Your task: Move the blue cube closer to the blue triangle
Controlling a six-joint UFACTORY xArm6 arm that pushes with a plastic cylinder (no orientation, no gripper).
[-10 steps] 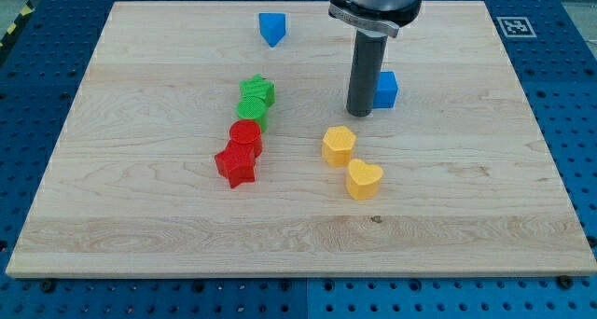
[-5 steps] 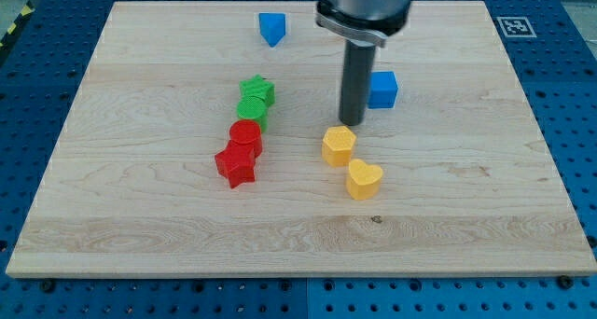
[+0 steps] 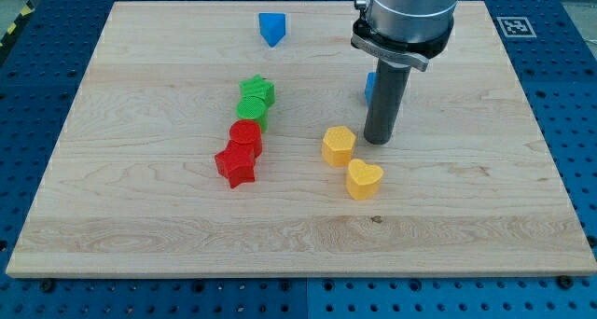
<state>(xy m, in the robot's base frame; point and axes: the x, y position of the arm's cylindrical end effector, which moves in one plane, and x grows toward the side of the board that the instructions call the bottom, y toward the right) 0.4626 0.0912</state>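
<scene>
Blue triangle (image 3: 271, 27) sat near the tabletop (image 3: 140, 216)'s top edge; toward the right edge, the blue cube (image 3: 369, 86) was mostly hidden behind the rod. My tip (image 3: 379, 140) rested just bottomward of it. No gripper existed.

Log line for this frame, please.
my tip: right of yellow block | blue cube: mostly hidden behind rod | blue triangle: top, apart

Rod upright — my tip (image 3: 378, 142) down at table height.
</scene>
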